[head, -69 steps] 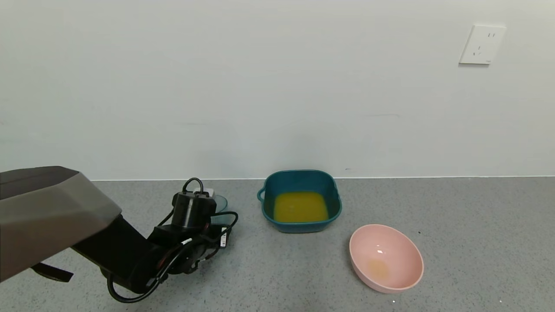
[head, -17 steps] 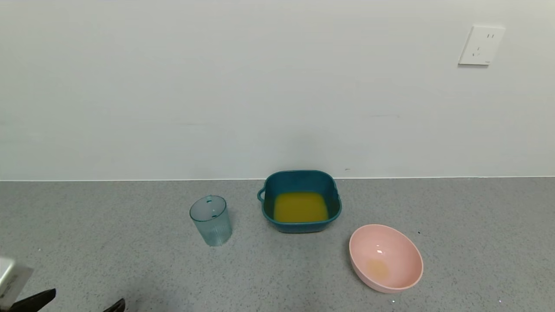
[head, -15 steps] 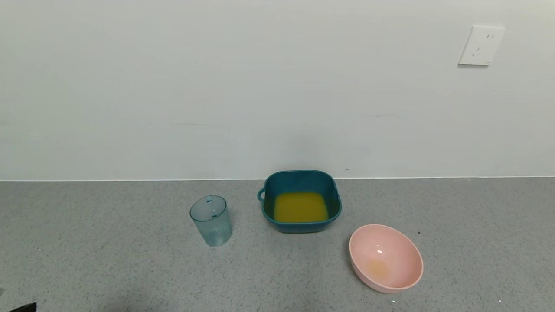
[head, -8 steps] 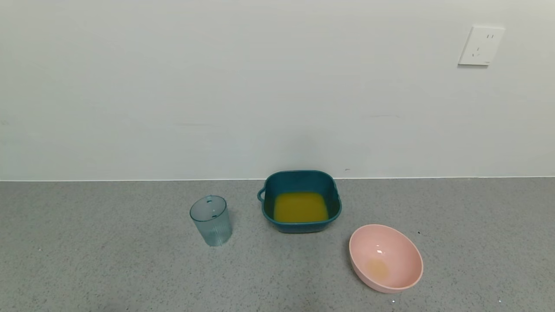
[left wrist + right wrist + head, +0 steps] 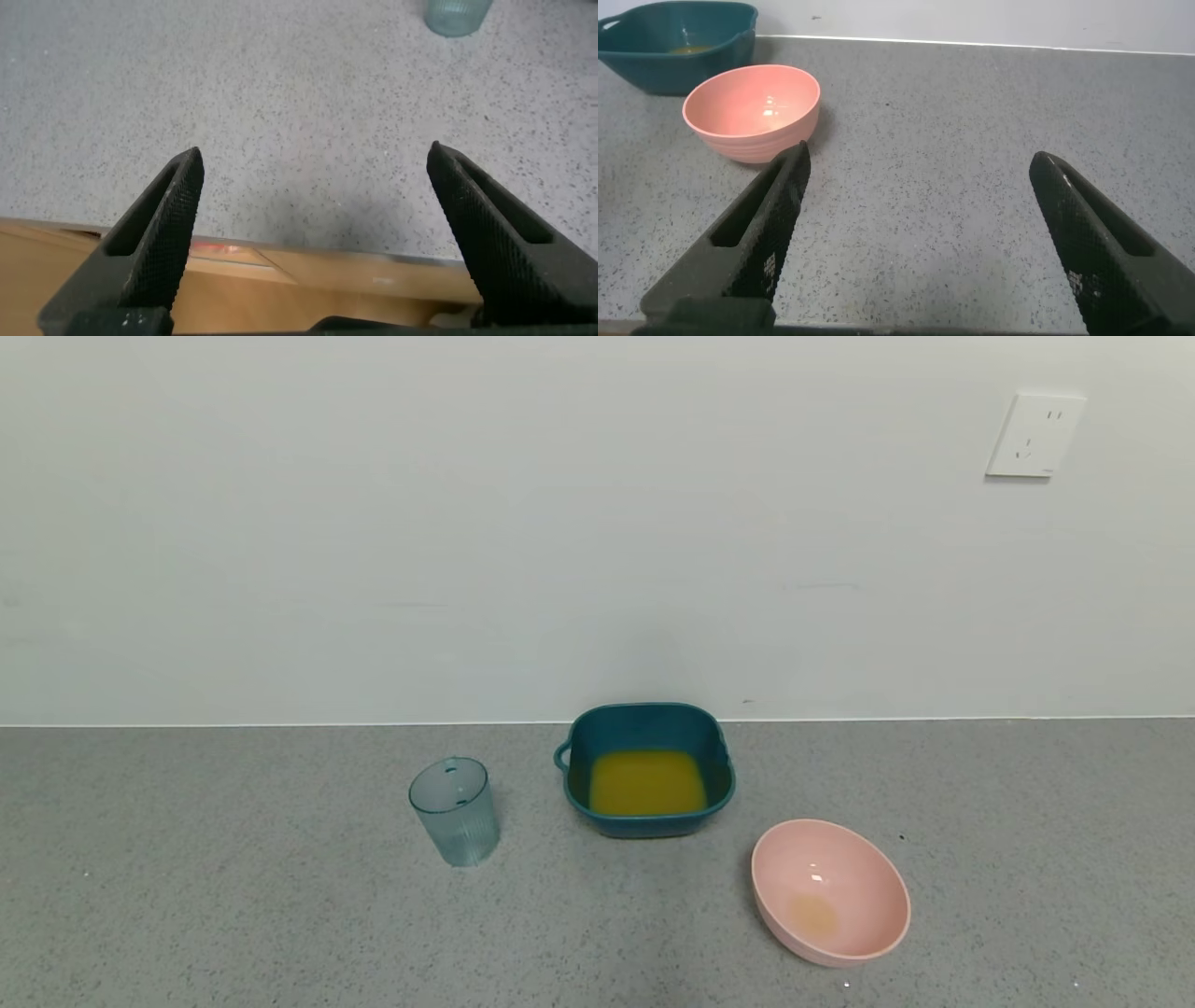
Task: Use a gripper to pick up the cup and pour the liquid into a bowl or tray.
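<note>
The pale blue-green ribbed cup (image 5: 453,810) stands upright and empty on the grey counter, left of the dark teal basin (image 5: 719,775). The basin holds the orange-yellow liquid (image 5: 647,782). Neither gripper shows in the head view. My left gripper (image 5: 313,173) is open and empty over the counter's front edge, with the cup's base (image 5: 456,16) far ahead. My right gripper (image 5: 920,168) is open and empty high over the counter, with the basin (image 5: 654,65) far off.
A round pink bowl (image 5: 868,863) with a trace of orange liquid stands to the right of the basin and nearer me; it also shows in the right wrist view (image 5: 747,121). A white wall with a socket (image 5: 1034,433) rises behind. A wooden edge (image 5: 280,299) lies below the counter front.
My left arm, which stood at the cup, has let go of it and drawn back out of the head view. The cup stands alone; basin and bowl are unmoved.
</note>
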